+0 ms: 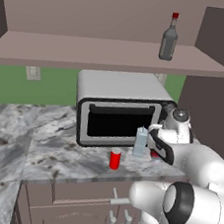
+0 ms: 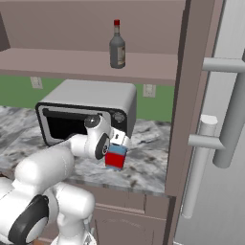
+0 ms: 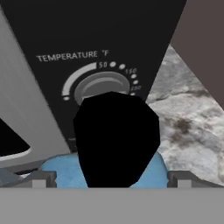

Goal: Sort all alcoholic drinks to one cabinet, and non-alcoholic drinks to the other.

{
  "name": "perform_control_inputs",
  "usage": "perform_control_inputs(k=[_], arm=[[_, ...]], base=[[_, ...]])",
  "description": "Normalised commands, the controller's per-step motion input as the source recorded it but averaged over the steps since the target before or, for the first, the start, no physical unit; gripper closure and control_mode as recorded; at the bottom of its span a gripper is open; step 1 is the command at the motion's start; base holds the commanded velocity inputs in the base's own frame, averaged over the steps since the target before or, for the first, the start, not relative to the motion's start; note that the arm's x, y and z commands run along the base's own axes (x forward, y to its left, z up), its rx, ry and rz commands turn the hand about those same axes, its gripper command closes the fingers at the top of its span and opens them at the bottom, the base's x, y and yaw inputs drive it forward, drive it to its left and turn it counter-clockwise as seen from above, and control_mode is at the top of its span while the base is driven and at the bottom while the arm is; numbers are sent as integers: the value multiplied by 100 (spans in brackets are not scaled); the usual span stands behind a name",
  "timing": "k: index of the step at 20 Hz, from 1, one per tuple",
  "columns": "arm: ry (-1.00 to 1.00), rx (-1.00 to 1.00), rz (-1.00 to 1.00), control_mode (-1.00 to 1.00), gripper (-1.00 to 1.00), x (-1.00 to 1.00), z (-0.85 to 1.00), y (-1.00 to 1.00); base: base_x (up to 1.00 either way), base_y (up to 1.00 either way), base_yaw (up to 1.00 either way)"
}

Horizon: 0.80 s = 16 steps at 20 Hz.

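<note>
While the gripper (image 2: pixel 116 149) sits low over the squat red-filled bottle (image 2: pixel 115 160) at the right end of the marble counter (image 1: pixel 39 150), its jaws are spread fully wide, one on each side of the blue top (image 3: pixel 65 173), and nothing is held. That bottle stands upright just in front of the toaster oven (image 1: pixel 119 107), its long axis vertical, top upward. It looks rigid, smooth and probably slippery, fairly heavy with liquid; the wide body below the top seems the safest place to grip. Nearby stand the pale-blue container (image 1: pixel 140 142) and small red can (image 1: pixel 115 159), also upright. The grey long-necked bottle (image 1: pixel 168 39) stands on the open shelf (image 1: pixel 81 50) above.
</note>
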Motion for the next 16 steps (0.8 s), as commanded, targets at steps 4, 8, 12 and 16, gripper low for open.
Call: perform_control_inputs(k=[4,8,12,16], arm=[[0,0,0,-100,100,11,0,-11],[-2,0,0,-100,100,18,0,-7],[-4,0,0,-100,100,23,0,-2],[-6,0,0,-100,100,22,0,0]], base=[[0,0,0],[0,0,0],[0,0,0],[0,0,0]])
